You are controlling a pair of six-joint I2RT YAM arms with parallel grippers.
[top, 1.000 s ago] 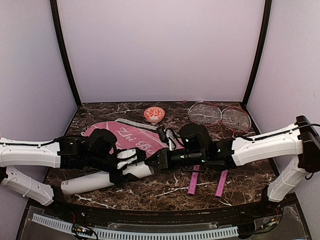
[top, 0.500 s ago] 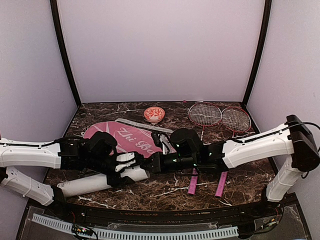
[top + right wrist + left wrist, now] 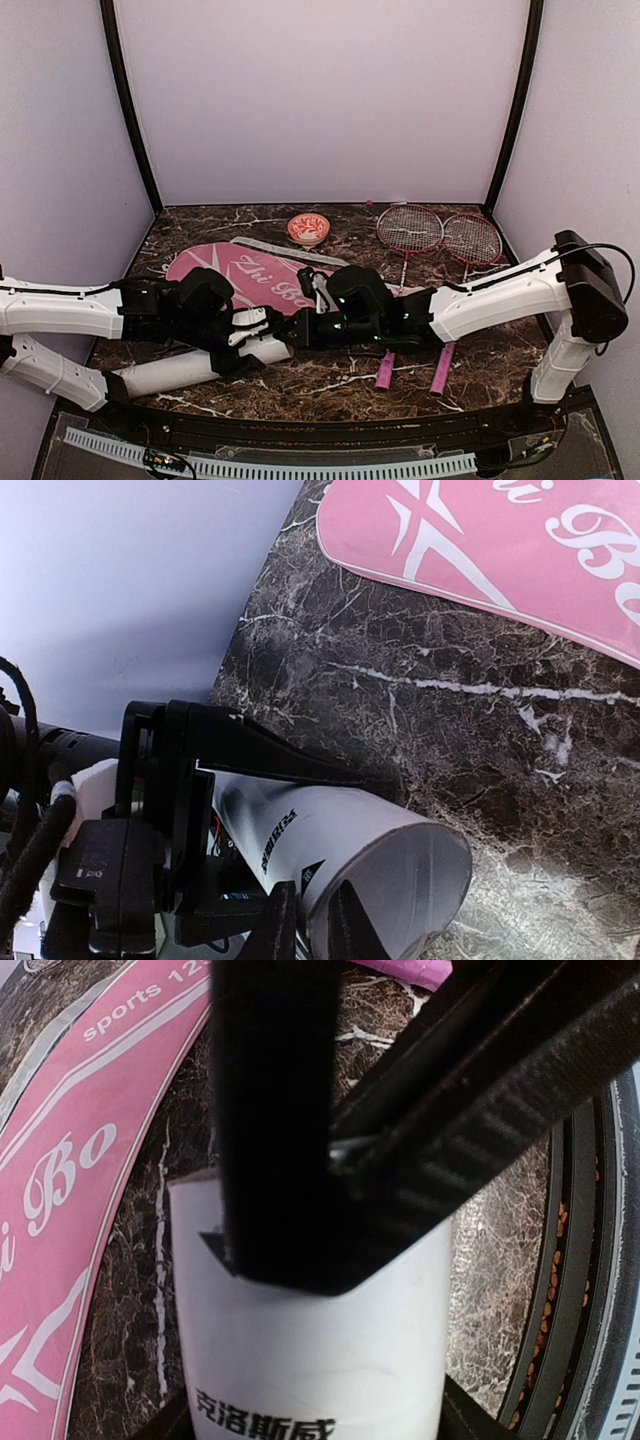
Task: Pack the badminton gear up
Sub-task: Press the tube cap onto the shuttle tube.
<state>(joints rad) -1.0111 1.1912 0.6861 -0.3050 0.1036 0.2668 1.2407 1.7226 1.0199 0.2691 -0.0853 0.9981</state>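
Long white tube (image 3: 165, 372) held up near left over the bench (image 3: 330, 380), open end pointing right, left pincer (image 3: 243, 340) clasped wide round it near that end, right pincer (image 3: 310, 922) pinched narrow on its rim, pink racket cover (image 3: 250, 270) just beyond.

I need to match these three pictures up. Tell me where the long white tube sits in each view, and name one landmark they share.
Top external: the white tube lies low and left of centre, near the front edge.
Left wrist: bottom centre, rising from the lower edge.
Right wrist: bottom centre, open mouth facing right.
Shared landmark: the pink racket cover, in all three.
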